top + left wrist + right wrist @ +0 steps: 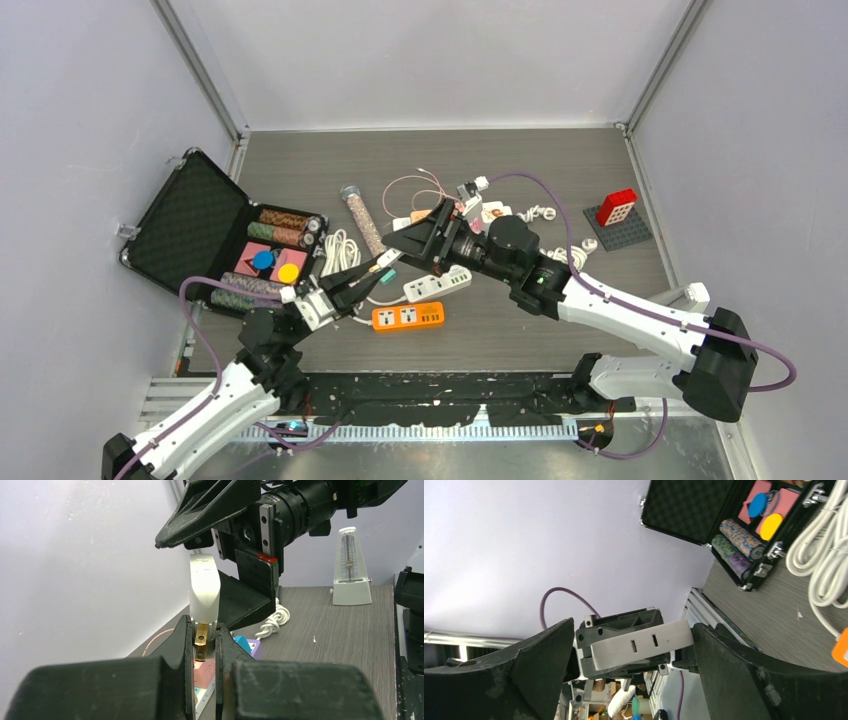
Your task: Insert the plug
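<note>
Centre of the top view, just up-left of the white power strip (pixel 437 285) and orange power strip (pixel 408 317), we see the white plug (pixel 204 590) held off the table. Left gripper (pixel 204 639) is clamped on its brass prong end, with the body sticking out past the fingertips. Right gripper (pixel 634 630) is spread wide, one finger on either side of the plug's slotted end. We can't tell if they touch.
</note>
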`<move>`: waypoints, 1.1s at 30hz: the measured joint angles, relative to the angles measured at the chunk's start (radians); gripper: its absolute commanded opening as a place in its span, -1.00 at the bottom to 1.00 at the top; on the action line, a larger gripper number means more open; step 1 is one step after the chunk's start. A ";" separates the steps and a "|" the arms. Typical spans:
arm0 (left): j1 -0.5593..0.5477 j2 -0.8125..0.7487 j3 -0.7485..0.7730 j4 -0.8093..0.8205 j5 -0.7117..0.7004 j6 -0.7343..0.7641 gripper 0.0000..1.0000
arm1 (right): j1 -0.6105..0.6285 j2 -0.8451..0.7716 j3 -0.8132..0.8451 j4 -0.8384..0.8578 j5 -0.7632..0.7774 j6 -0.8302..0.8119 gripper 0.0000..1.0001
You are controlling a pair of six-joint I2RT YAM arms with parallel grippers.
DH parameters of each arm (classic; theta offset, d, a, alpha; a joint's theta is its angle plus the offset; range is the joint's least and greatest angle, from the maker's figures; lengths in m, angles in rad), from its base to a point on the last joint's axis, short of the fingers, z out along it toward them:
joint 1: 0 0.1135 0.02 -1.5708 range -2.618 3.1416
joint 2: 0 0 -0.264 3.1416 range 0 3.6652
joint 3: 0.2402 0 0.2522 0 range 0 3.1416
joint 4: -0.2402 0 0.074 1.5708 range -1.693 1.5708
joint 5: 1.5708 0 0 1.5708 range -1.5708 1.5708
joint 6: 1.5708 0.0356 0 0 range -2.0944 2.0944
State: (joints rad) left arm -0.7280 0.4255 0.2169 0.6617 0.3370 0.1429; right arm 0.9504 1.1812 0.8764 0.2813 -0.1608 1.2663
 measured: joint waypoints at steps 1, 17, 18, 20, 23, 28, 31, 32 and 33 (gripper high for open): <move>0.000 -0.005 0.000 0.001 0.001 0.000 -1.00 | -0.003 0.000 -0.003 0.019 -0.010 0.002 0.80; 0.000 -0.050 -0.005 0.029 0.032 -0.011 -1.00 | -0.014 -0.001 -0.017 0.107 -0.096 -0.025 0.53; 0.000 -0.050 -0.005 0.029 0.032 -0.012 -1.00 | -0.015 -0.002 -0.017 0.107 -0.100 -0.033 0.56; 0.000 -0.050 -0.005 0.029 0.032 -0.012 -1.00 | -0.016 -0.005 -0.017 0.100 -0.107 -0.051 0.60; 0.000 -0.050 -0.005 0.028 0.032 -0.012 -1.00 | -0.016 -0.012 -0.017 0.090 -0.119 -0.082 0.62; 0.000 -0.050 -0.005 0.026 0.034 -0.012 -1.00 | -0.016 -0.026 -0.017 0.083 -0.132 -0.139 0.38; 0.000 -0.050 -0.005 0.029 0.039 -0.013 -1.00 | -0.016 -0.038 -0.013 0.062 -0.133 -0.179 -0.03; 0.000 -0.050 -0.005 0.030 0.040 -0.013 -1.00 | -0.016 -0.039 -0.010 0.053 -0.133 -0.191 -0.20; 0.000 -0.050 -0.005 0.030 0.040 -0.013 -1.00 | -0.016 -0.039 -0.006 0.045 -0.133 -0.198 -0.24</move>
State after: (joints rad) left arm -0.7284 0.3752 0.2123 0.6918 0.3767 0.1295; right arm 0.9340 1.1419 0.8703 0.3267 -0.2939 1.0687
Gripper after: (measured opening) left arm 0.066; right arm 0.613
